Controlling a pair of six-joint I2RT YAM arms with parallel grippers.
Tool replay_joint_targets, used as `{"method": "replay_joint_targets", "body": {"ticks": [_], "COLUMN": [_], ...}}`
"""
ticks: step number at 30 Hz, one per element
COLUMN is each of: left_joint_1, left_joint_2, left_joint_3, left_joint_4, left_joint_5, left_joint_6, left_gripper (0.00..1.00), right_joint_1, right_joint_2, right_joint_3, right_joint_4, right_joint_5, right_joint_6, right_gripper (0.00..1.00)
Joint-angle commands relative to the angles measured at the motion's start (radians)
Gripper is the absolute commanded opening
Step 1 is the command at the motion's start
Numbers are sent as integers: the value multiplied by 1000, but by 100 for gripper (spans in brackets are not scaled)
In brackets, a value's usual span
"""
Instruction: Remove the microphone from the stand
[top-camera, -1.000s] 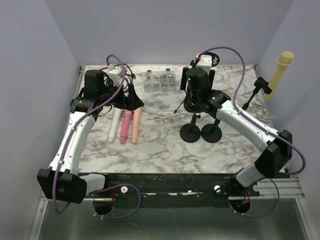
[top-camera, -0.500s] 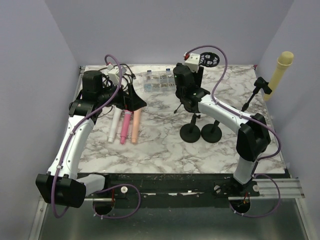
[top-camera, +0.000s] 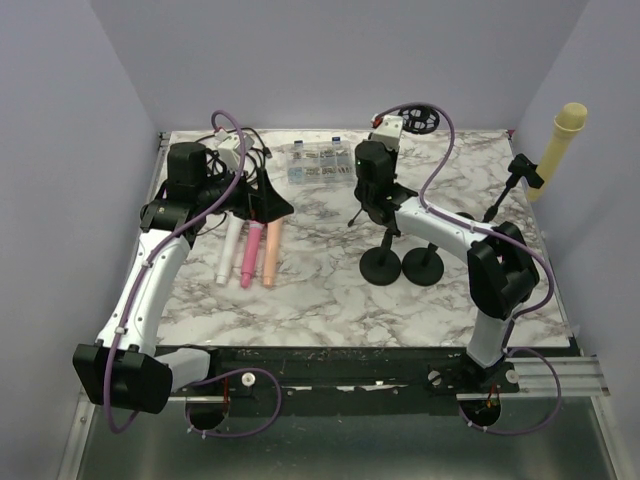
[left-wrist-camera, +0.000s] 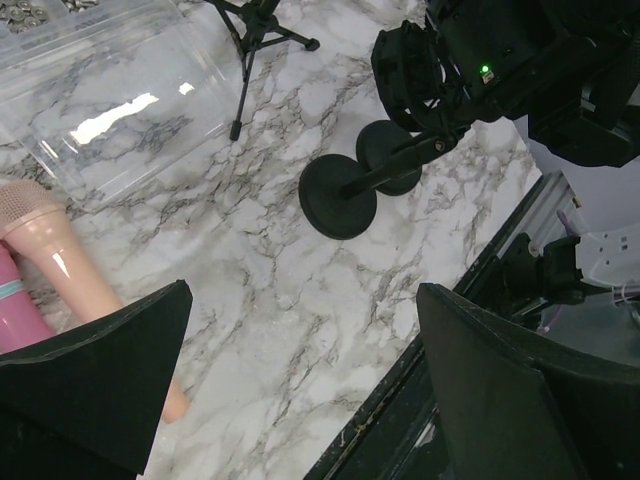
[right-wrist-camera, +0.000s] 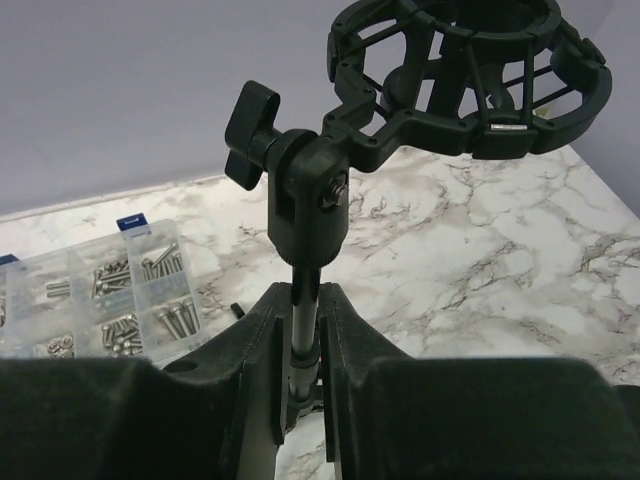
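**Right wrist: pole clamped**

My right gripper (right-wrist-camera: 300, 335) pinches the stand pole (right-wrist-camera: 305, 285) under an empty shock mount (right-wrist-camera: 520, 130). My left gripper (left-wrist-camera: 300, 310) gapes, holding nothing. The cream microphone (top-camera: 563, 135) sits clipped at far right; I reckon that's next to reach.

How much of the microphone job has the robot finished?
Looks partly done: three microphones lie flat on the table, and the black holder in the right wrist view is empty. Right now the right claw pinches that holder's stand post, while the left claw hangs open above them. Left to do: the yellow microphone still sits in its stand at the far right.
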Motion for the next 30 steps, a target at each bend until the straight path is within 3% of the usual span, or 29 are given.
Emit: {"method": "replay_joint_targets", "body": {"ticks": [1, 7, 10, 20, 27, 30], "left_joint_1": [-2, -2, -2, -1, 1, 2], "left_joint_2": [0, -9, -10, -88, -109, -111], "left_joint_3": [-29, -47, -53, -117, -162, -182], "left_joint_4": [44, 64, 77, 177, 253, 288], "left_joint_5": [-45, -142, -164, -223, -112, -91], "left_joint_6": [1, 7, -5, -38, -39, -57], "left_gripper": [99, 99, 98, 99, 98, 99], "right_joint_1": [-15, -43, -58, -128, -222, -234], "right_joint_2": [-36, -104, -137, -168, -230, -258], "right_joint_3": [-71, -161, -194, -178, -209, -218], "right_joint_4": [205, 261, 272, 294, 313, 328], "right_joint_5": [-27, -169, -300, -516, -825, -799], "right_joint_6": [-71, -126, -138, -156, -120, -150], "right_gripper": [20, 1, 1, 1, 1, 1]}}
